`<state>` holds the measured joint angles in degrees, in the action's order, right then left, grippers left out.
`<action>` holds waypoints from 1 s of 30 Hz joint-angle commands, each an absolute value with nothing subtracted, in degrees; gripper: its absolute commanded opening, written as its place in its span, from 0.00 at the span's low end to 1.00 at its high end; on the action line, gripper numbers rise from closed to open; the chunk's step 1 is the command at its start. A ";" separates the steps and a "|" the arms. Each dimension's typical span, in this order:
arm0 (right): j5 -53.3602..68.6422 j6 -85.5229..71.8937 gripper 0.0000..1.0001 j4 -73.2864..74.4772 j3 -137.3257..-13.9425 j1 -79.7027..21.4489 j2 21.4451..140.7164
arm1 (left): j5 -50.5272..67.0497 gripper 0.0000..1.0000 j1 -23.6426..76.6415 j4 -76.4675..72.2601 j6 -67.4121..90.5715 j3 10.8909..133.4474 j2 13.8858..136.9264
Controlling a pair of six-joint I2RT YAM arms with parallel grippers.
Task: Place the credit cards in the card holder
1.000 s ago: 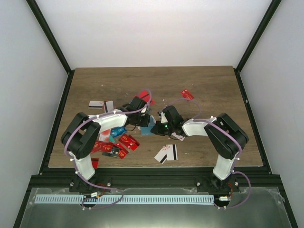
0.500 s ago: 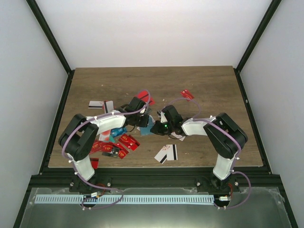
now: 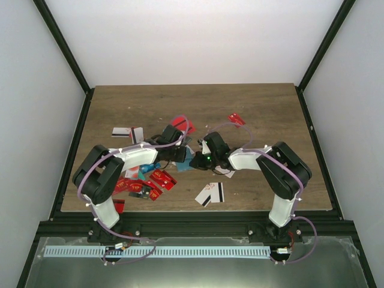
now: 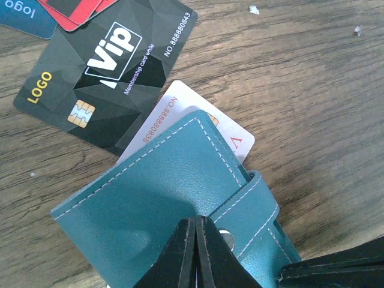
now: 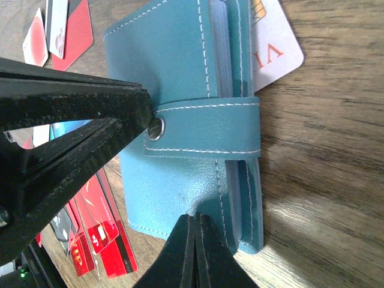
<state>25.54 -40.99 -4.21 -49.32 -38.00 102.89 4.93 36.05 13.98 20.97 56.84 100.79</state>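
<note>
The card holder [image 4: 150, 198] is a teal folding wallet lying closed on the wood, its strap snapped over the flap [image 5: 204, 129]. My left gripper [image 4: 196, 221] is shut, its tips resting on the cover beside the metal snap [image 5: 155, 128]. From the opposite side my right gripper [image 5: 195, 217] is shut too, tips pressed on the wallet's cover near its edge. Nothing sits between either pair of fingers. Credit cards lie around: a black VIP card [image 4: 102, 78], a white card [image 4: 180, 105] tucked under the wallet, and red cards [image 5: 99, 234]. In the top view both grippers meet at the wallet [image 3: 191, 158].
Several red cards [image 3: 147, 183] lie heaped near the left arm. A white black-striped card [image 3: 210, 193] lies near the front edge, a red one [image 3: 237, 119] further back right, and two striped cards [image 3: 127, 132] at the left. A blue card [image 4: 21, 15] lies past the VIP card.
Both arms have crept slightly left, and the left arm's elbow has swung outward. The grippers stay shut on top of the wallet, which has barely moved.
</note>
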 commanded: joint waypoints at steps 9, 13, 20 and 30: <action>31.45 -40.72 0.01 -4.32 -53.36 -37.32 102.48 | 3.81 0.04 36.04 12.78 21.71 52.26 99.02; 34.29 -43.10 0.01 -7.45 -53.73 -36.27 103.09 | 3.89 0.04 36.09 12.27 21.75 51.81 98.76; 36.10 -45.90 0.01 -10.33 -55.13 -34.76 106.13 | 4.04 0.04 36.09 11.89 21.63 51.37 98.74; 35.43 -47.27 0.01 -10.80 -57.42 -34.38 109.26 | 4.50 0.04 36.11 11.69 21.36 51.35 98.63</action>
<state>35.03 -46.28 -9.56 -55.02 -34.98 108.22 4.36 36.07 9.10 21.43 52.75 99.13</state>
